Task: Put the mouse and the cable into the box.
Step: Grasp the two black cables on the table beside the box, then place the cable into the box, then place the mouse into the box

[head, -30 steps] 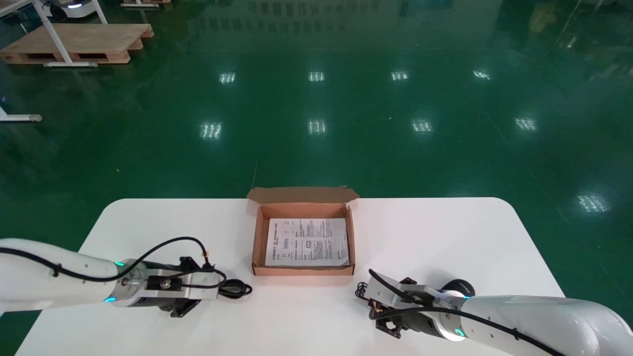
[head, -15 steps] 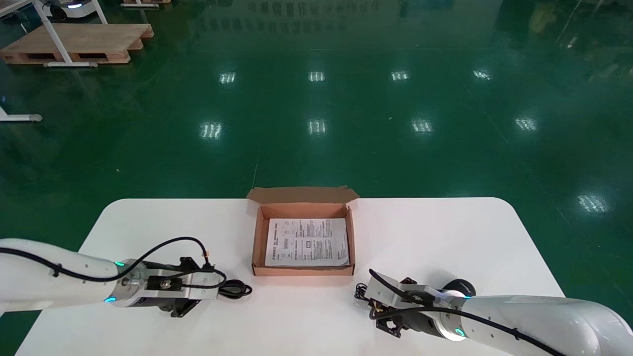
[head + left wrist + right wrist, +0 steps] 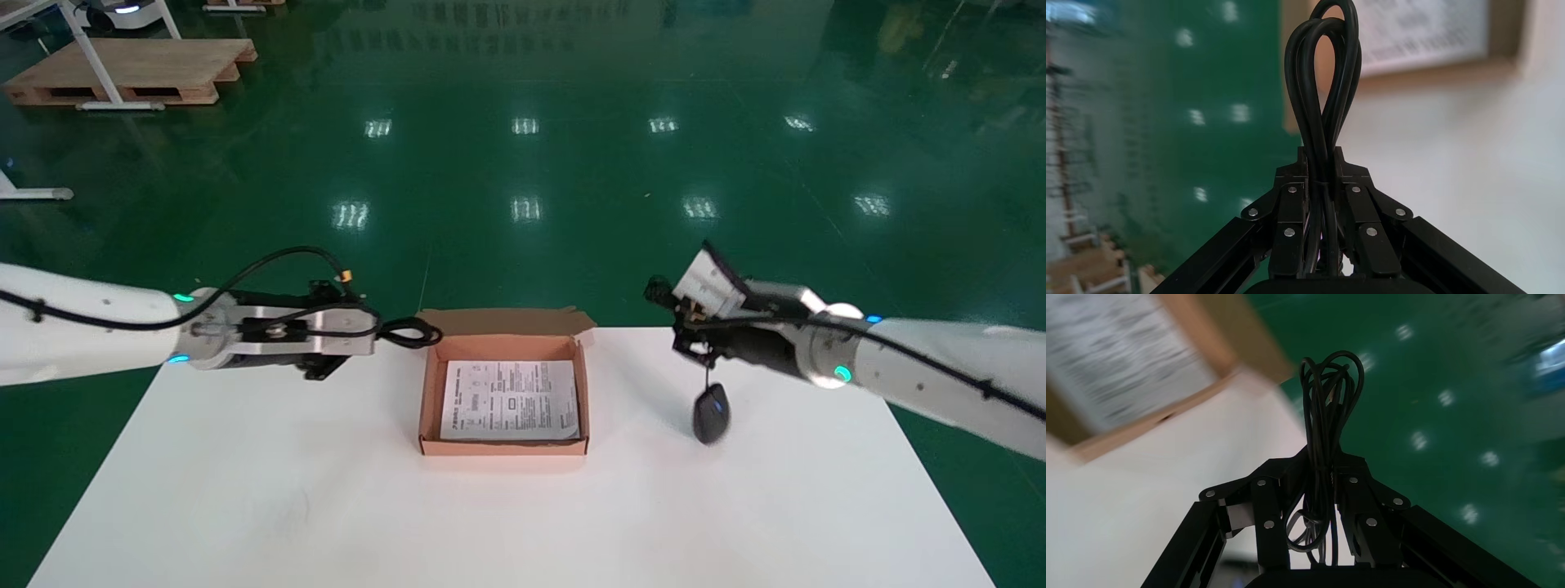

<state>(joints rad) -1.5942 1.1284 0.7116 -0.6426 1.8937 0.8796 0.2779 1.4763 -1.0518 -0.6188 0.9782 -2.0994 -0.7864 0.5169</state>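
**Task items**
- Cable [image 3: 413,333]: black, thick and folded into a tight bundle. A rounded loop end projects forward of the left jaws, as the left wrist view shows [image 3: 1324,92].
- Mouse [image 3: 711,415]: dark and oval, with a small blue mark on its back. It hangs nose-up on a thin black cord [image 3: 1329,410], the rest of which is gathered into a small coil.
- Box [image 3: 426,400]: shallow brown cardboard, open, with its lid flap folded back at the far side. A printed sheet [image 3: 508,398] lies flat on its floor. The box sits at the middle of the white counter's far edge.

**Arm pose**
- Left arm [image 3: 82,322]: extended level above the counter, at 10 o'clock from the box. The left jaws are closed tight on the cable bundle, and the loop end lies just beside the box's far-left corner.
- Right arm [image 3: 940,376]: reaches in from 3 o'clock, with the wrist high at 2 o'clock from the box. The right jaws are clamped on the coiled cord. The mouse dangles below them, at 3 o'clock from the box and well apart from it. The mouse hangs clear of the counter.
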